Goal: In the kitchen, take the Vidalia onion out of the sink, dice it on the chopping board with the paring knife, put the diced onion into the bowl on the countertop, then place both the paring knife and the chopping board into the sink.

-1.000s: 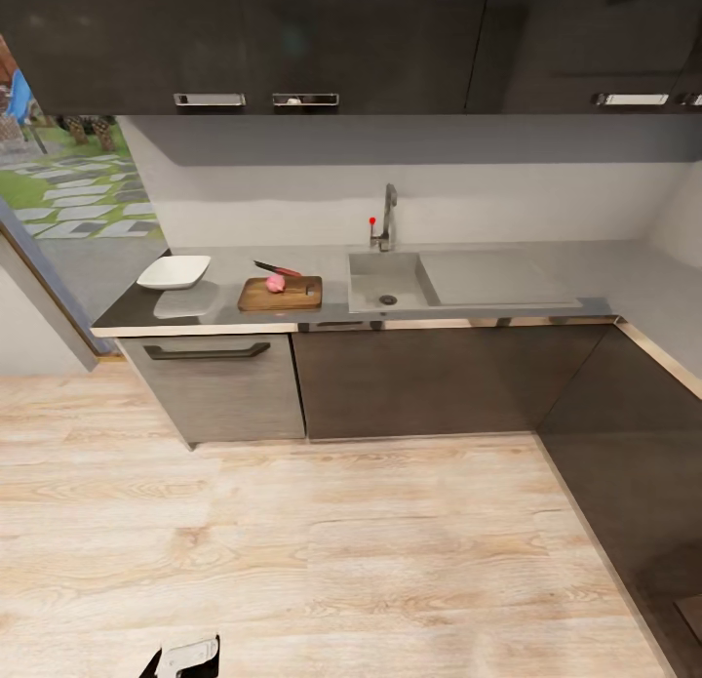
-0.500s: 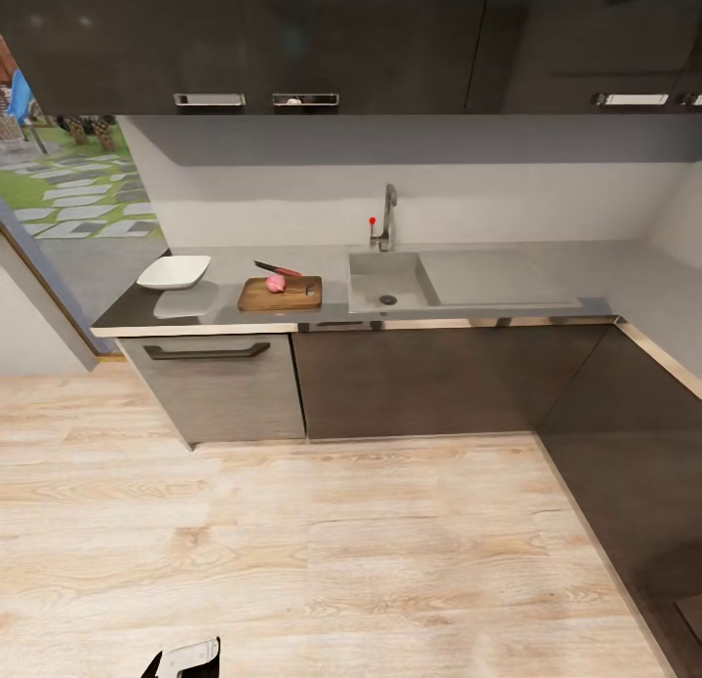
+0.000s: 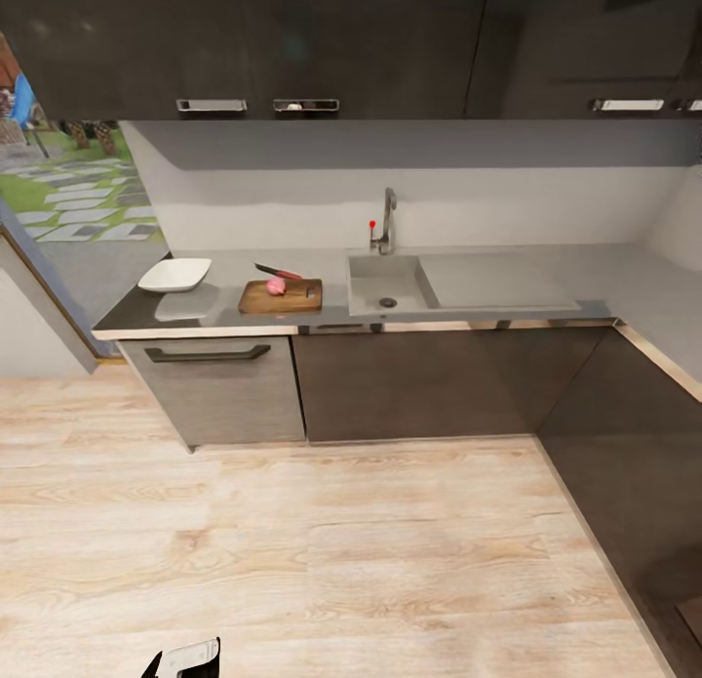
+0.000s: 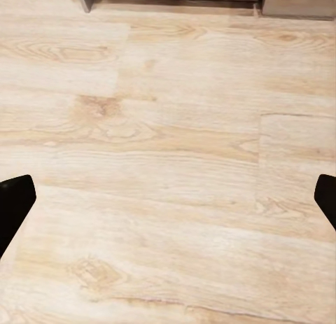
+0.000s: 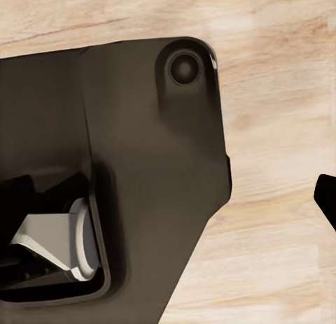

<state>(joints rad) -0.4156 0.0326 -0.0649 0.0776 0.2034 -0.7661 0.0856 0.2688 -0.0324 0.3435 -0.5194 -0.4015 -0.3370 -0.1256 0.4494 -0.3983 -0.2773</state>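
Across the wood floor, the pinkish Vidalia onion [image 3: 276,285] sits on the brown chopping board [image 3: 281,297] on the grey countertop [image 3: 224,268]. The red-handled paring knife [image 3: 279,270] lies at the board's far edge. The white bowl [image 3: 175,273] stands left of the board. Right of the board is the steel sink [image 3: 369,286] with its chrome tap [image 3: 388,219]. My left gripper [image 4: 168,201] hangs open over bare floor, its dark fingertips [image 4: 14,205] at the frame's edges. My right gripper [image 5: 168,198] is open above a dark part of my own body.
Dark cabinet fronts [image 3: 429,380] run under the counter, which turns a corner toward me at the right [image 3: 663,346]. Dark wall cabinets [image 3: 292,34] hang above. A glazed opening [image 3: 68,190] shows a garden at the left. Light wood floor [image 3: 322,551] stretches between me and the counter.
The whole head view has shifted slightly downward in the picture, so the camera moved. The onion, board, knife and bowl have kept their places.
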